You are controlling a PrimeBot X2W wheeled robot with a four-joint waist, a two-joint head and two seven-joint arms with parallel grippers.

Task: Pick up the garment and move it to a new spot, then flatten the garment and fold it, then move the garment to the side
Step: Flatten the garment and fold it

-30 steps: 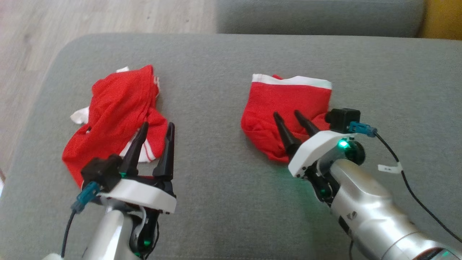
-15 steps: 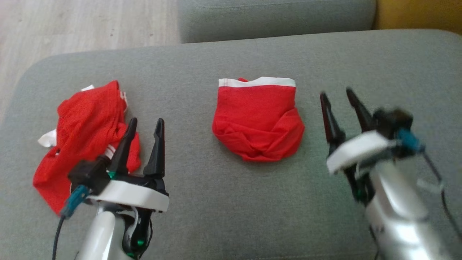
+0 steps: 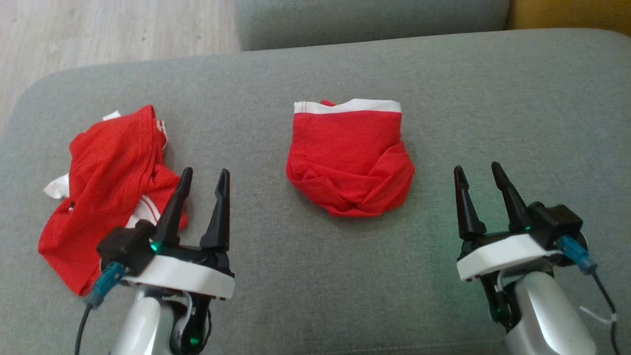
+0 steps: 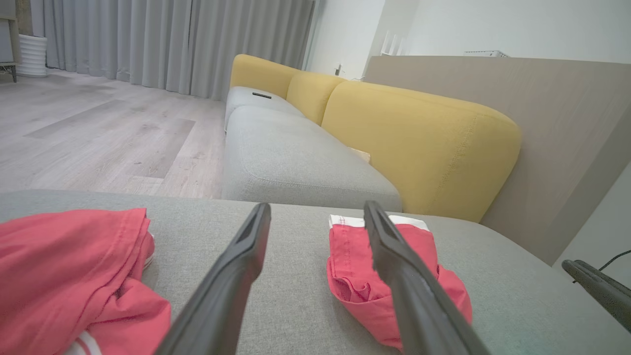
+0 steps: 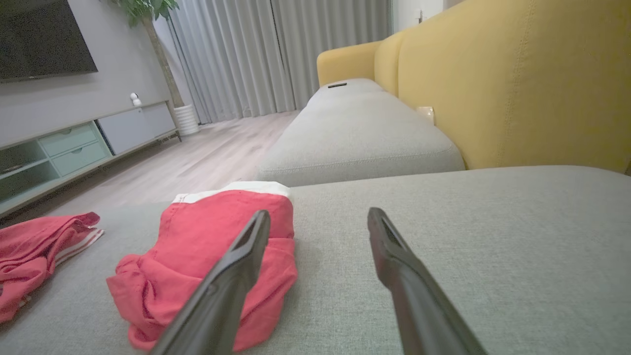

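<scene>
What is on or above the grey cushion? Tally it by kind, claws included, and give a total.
Red garments: 2, the folded garment and the crumpled garment
Claws: 2, the left claw and the right claw, both open
Total: 4

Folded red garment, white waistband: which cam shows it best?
Head view: the folded red garment lies whole, unobstructed, from above. Left wrist view: a gripper finger crosses it. Right wrist view: a gripper finger hides part.

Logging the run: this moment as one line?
left gripper: open, empty | right gripper: open, empty | folded red garment: on cushion, free | crumpled red garment: cushion's left
</scene>
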